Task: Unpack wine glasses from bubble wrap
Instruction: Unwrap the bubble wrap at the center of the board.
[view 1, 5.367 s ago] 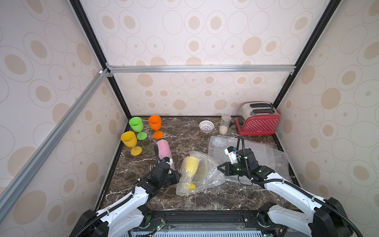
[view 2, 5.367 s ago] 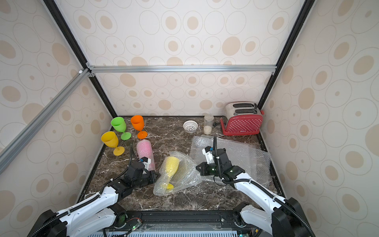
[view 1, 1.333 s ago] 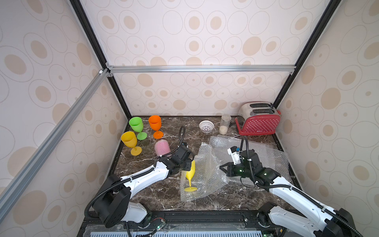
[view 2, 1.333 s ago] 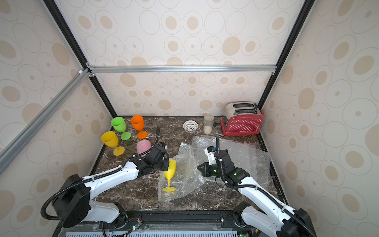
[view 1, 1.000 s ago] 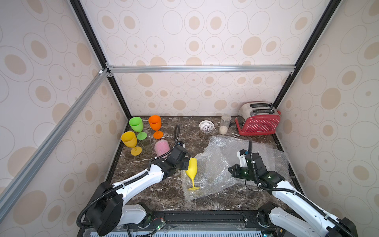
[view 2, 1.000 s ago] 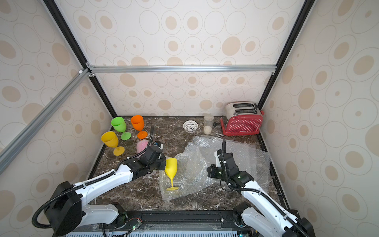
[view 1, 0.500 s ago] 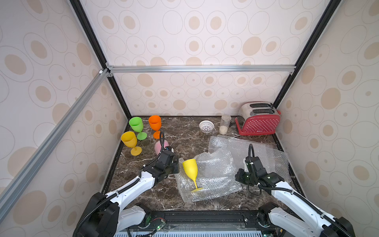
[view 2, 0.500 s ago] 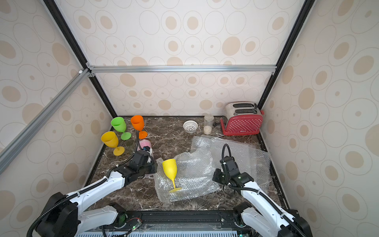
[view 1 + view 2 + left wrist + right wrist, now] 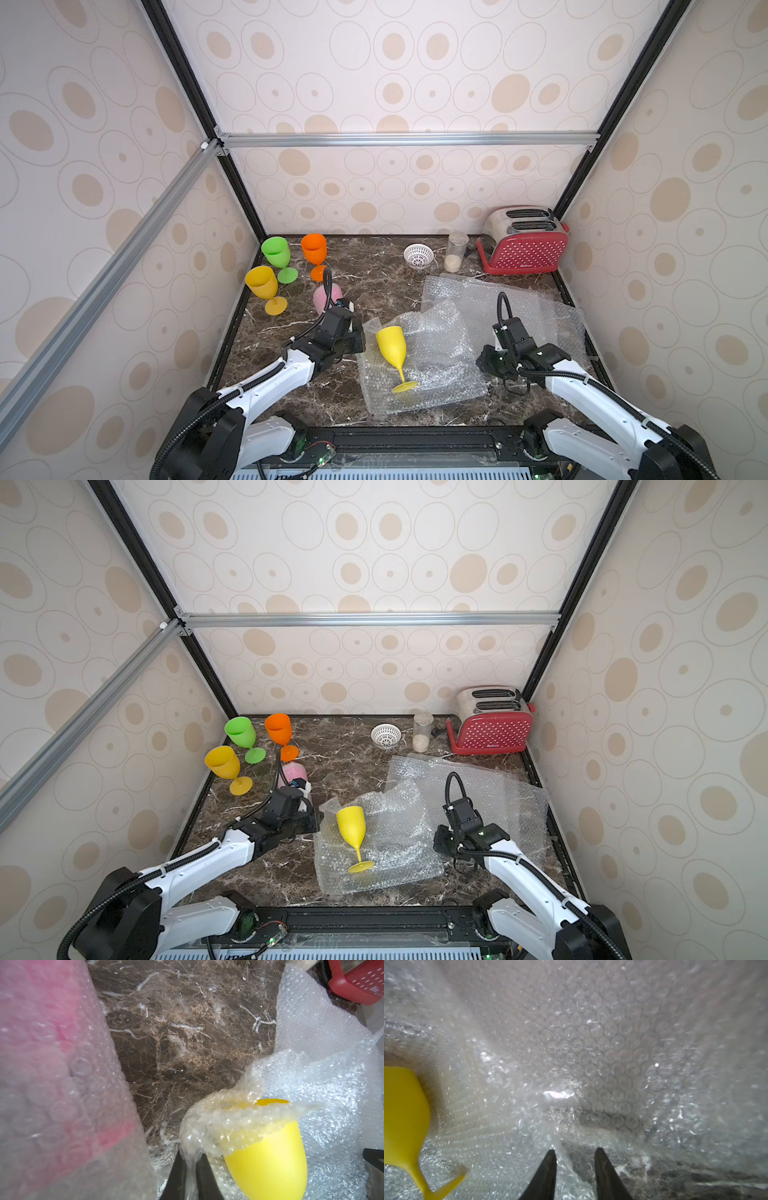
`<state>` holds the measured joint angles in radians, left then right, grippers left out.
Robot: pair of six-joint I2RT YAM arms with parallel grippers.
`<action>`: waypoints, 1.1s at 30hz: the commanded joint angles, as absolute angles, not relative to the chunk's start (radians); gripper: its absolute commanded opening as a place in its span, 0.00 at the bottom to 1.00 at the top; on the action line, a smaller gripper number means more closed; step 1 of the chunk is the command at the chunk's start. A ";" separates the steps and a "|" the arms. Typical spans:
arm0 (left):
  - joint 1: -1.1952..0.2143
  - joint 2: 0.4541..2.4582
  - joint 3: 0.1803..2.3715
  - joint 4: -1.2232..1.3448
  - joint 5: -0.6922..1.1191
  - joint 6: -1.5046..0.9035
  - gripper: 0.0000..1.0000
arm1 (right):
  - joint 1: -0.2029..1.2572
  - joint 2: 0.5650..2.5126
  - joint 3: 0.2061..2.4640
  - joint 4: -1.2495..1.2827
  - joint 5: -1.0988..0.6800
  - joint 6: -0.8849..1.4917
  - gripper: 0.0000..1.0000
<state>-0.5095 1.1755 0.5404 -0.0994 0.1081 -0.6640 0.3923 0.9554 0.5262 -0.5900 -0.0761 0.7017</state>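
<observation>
Left wrist view: left gripper [image 9: 190,1158] pressed nearly together, pinching a fold of crinkled clear bubble wrap sheet [image 9: 332,1088] just beside the bare yellow plastic stemmed goblet [image 9: 268,1159]. Right wrist view: right gripper [image 9: 575,1152] spread, sheet edge lying loose between its tips. Both top views: goblet on its side on the sheet, near the middle of the front edge of the brown marble worktop [image 9: 374,274].
</observation>
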 commanded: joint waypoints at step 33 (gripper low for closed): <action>-0.489 0.960 0.611 -0.309 0.062 -0.627 0.45 | 0.934 1.571 0.917 -0.299 -0.319 0.664 0.48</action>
<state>-0.4988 0.9817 0.6193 -0.3008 0.0620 -0.6273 0.9253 1.5410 0.9009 -0.3054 -0.3069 0.6476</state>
